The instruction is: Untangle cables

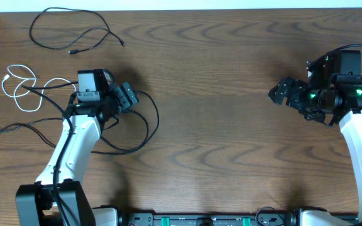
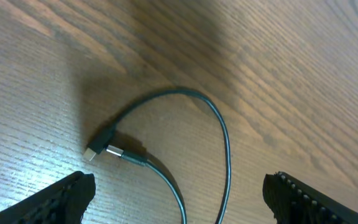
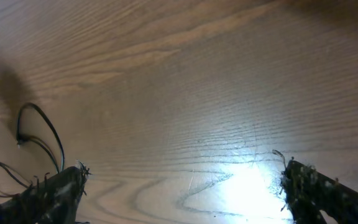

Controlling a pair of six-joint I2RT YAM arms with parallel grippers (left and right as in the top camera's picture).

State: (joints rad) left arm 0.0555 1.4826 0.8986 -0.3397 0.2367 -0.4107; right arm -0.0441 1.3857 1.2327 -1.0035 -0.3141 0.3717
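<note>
I count three on my desk (image 1: 231, 125): short black cable (image 1: 115, 36) at eleven o'clock, white cable (image 1: 24, 69) at ten, longer black cable (image 2: 227, 149) at nine (beneath my left jaws). Left jaws and right jaws both gape empty.

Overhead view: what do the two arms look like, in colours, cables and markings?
Both the left arm and right arm have white shells on the long link, black joints and wrists. A thick black cord runs along the left one; green lights glow on the right wrist. The left gripper and right gripper are black, with ridged fingers.
</note>
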